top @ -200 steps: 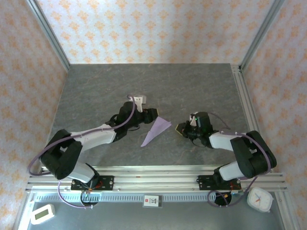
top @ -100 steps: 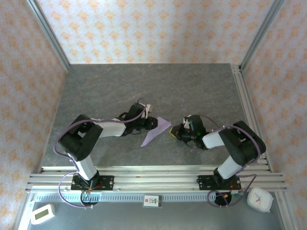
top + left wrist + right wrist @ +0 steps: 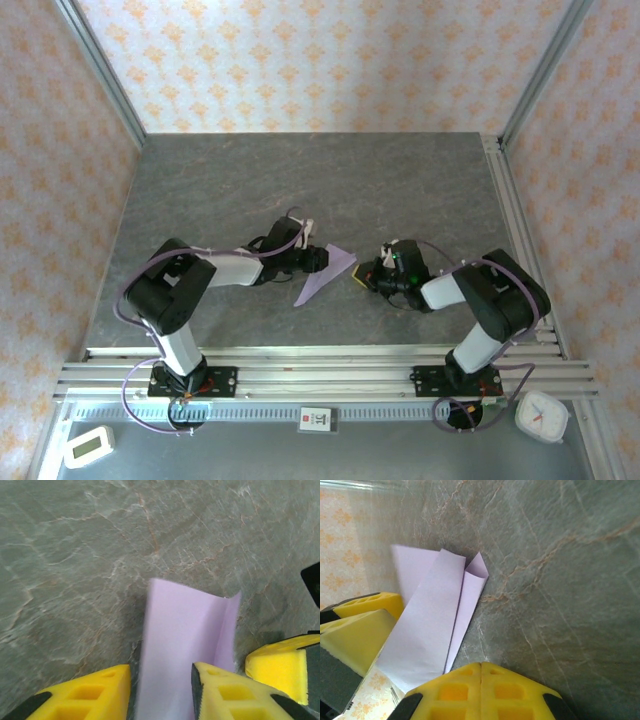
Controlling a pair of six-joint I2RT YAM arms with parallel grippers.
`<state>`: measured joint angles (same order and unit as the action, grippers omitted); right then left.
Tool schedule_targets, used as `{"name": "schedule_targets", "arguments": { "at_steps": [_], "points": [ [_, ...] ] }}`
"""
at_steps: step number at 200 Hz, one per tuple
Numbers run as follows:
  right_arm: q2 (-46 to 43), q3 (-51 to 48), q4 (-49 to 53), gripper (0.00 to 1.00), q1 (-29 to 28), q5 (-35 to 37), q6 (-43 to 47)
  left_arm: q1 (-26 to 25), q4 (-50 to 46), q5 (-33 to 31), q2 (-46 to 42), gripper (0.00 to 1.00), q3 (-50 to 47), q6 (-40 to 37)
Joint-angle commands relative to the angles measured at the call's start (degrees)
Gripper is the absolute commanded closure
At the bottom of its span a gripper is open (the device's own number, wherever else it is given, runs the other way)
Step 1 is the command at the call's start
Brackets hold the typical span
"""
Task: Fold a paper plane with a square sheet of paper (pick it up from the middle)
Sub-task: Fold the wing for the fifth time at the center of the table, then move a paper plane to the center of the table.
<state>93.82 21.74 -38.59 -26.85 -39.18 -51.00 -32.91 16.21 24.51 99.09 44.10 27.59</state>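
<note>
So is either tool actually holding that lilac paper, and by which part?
The left tool straddles the paper plane at its wide tail end; whether it pinches cannot be told. The right tool is shut on nothing.

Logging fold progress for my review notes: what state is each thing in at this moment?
paper plane: folded into a dart, lying on the table, one flap raised.
left gripper: open, fingers on either side of the plane.
right gripper: shut, empty, beside the plane.
</note>
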Motion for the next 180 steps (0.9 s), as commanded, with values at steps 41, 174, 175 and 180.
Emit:
{"name": "schedule_targets", "arguments": {
  "at_steps": [41, 174, 175, 180],
  "points": [
    [4.34, 2.23, -2.46, 1.0, -1.36, 0.87, 0.29, 0.12, 2.64, -4.27, -3.55, 0.56, -1.47, 0.97],
    [10.1, 4.76, -4.91, 1.0, -2.15, -0.54, -0.15, 0.05, 2.52, 7.97, 0.79, 0.82, 0.33, 0.85],
    [10.17, 4.78, -4.96, 1.0, -2.15, -0.54, -0.15, 0.04, 2.56, 8.03, 0.68, 0.82, 0.26, 0.91],
    [10.42, 4.93, -5.03, 1.0, -2.17, -0.63, -0.15, -0.04, 3.04, 8.37, 0.33, 0.82, -0.15, 1.1]
  ]
}}
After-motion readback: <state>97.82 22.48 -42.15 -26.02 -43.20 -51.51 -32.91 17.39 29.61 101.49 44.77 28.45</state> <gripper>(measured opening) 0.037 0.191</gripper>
